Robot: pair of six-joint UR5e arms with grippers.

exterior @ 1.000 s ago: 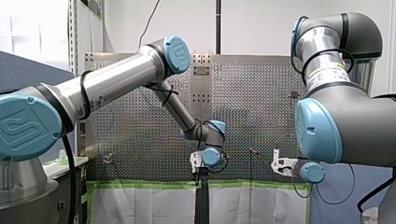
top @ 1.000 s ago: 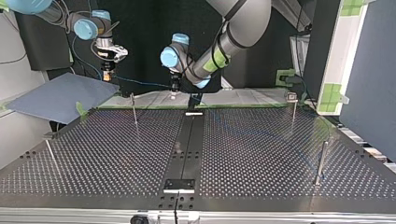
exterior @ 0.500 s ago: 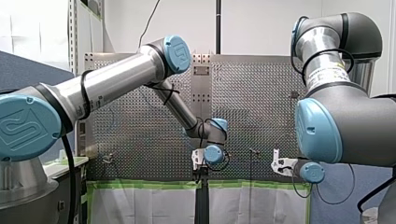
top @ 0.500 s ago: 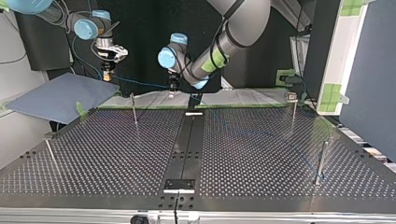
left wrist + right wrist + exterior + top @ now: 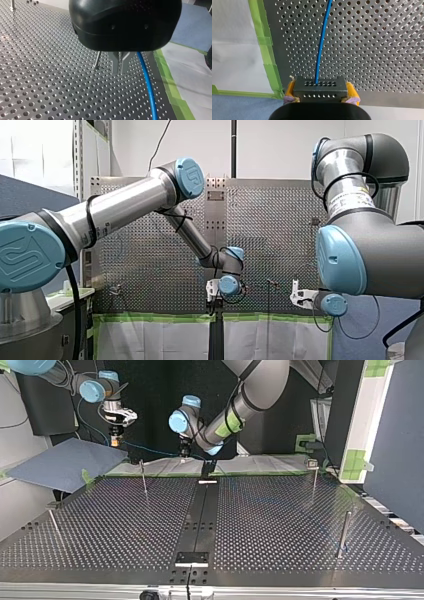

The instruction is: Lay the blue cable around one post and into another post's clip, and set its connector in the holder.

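Connector (image 5: 319, 87) between right gripper's (image 5: 320, 93) yellow pads (image 5: 290, 90)

A thin blue cable (image 5: 150, 450) runs between the robot's right gripper (image 5: 115, 441), at the view's left, and its left gripper (image 5: 184, 455), beyond the far edge of the perforated metal table (image 5: 280, 525). A slim metal post (image 5: 144, 477) stands near that edge, under the cable.

Perforated metal desk (image 5: 45, 75) under my left tool (image 5: 120, 71), holes in even rows. Just beside that tool, 1 thin post (image 5: 97, 59), upright in the plate. Along the desk's edge beside my right tool (image 5: 320, 91), green tape (image 5: 265, 50), with a white sheet (image 5: 234, 50) past it. Down the desk's middle, 1 dark strip (image 5: 202, 515). In the top view, 4 thin posts (image 5: 343, 532), well apart.
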